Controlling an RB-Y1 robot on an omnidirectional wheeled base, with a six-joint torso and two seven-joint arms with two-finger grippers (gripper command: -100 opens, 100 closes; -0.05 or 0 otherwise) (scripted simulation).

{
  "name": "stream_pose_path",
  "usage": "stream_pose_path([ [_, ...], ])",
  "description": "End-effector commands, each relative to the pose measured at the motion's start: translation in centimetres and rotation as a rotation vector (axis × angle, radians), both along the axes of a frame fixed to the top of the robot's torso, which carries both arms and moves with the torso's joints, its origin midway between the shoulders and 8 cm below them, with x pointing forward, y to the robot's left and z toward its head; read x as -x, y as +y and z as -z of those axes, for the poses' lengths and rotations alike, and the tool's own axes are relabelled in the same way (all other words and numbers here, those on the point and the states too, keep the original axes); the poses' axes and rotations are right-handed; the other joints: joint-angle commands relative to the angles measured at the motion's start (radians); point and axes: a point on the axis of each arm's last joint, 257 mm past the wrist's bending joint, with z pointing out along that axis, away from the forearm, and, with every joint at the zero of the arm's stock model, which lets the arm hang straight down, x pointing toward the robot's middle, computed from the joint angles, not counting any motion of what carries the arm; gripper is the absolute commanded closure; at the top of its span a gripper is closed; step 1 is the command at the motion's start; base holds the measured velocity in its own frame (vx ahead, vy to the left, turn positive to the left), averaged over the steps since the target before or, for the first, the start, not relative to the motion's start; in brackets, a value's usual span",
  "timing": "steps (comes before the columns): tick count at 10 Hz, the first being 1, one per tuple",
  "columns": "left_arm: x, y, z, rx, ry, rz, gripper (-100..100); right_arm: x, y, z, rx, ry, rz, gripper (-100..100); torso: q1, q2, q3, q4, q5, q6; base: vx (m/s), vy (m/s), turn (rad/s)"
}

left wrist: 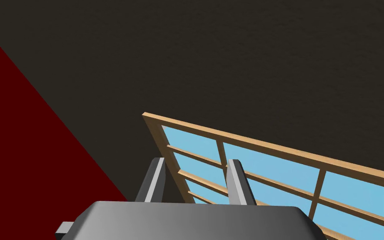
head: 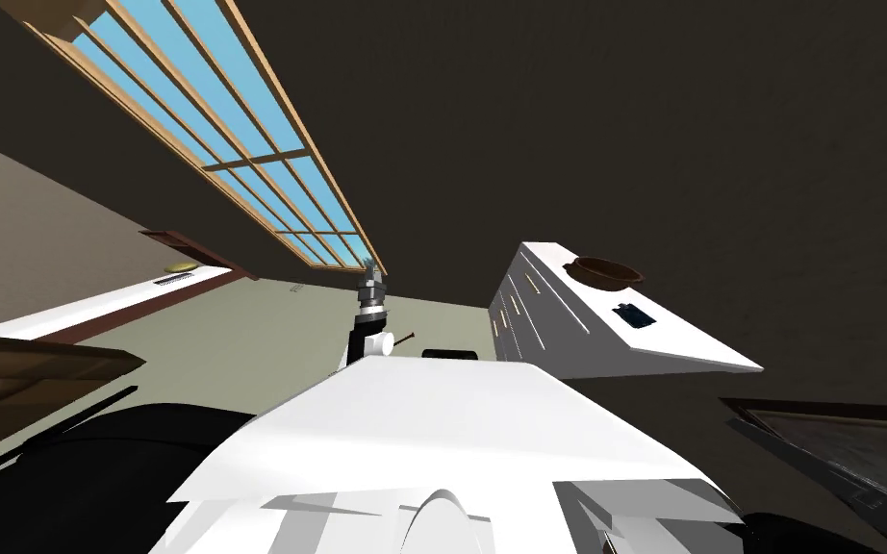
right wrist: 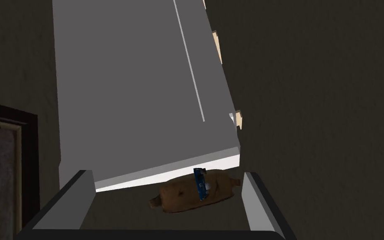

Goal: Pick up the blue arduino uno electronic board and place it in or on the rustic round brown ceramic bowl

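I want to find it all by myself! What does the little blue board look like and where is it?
Find the big white cabinet with drawers. Two things lie on its flat top: a round brown bowl and, a little apart from it, the board. The board is the small, flat, blue rectangle; the bowl is bigger, round and brown.

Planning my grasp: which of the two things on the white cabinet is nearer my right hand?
The flat blue board, which overlaps the round brown bowl behind it in the right wrist view.
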Motion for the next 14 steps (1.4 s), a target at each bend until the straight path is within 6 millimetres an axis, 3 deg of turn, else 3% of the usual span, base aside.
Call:
stream_pose_path([
  [1, 0.0, 0.0, 0.0, 0.000, 0.000, 0.000, 0, 0.6, -0.8, -0.9, 0.009, 0.063, -0.018, -100, 0.000, 0.000, 0.000, 0.000, 0.000, 0.000, 0.092, 0.021, 0.393],
  [8, 0.0, 0.0, 0.0, 0.000, 0.000, 0.000, 0, 3.3, -2.1, -2.5, 0.007, 0.294, -0.060, -100, -0.004, -0.002, -0.001, -0.001, -0.001, 0.000, 0.100, -0.020, 0.208],
  [14, 0.0, 0.0, 0.0, 0.000, 0.000, 0.000, 0, 6.0, -2.0, -2.7, -0.028, 0.464, -0.075, -100, -0.004, 0.000, 0.000, 0.000, -0.001, 0.001, 0.083, -0.061, 0.135],
])
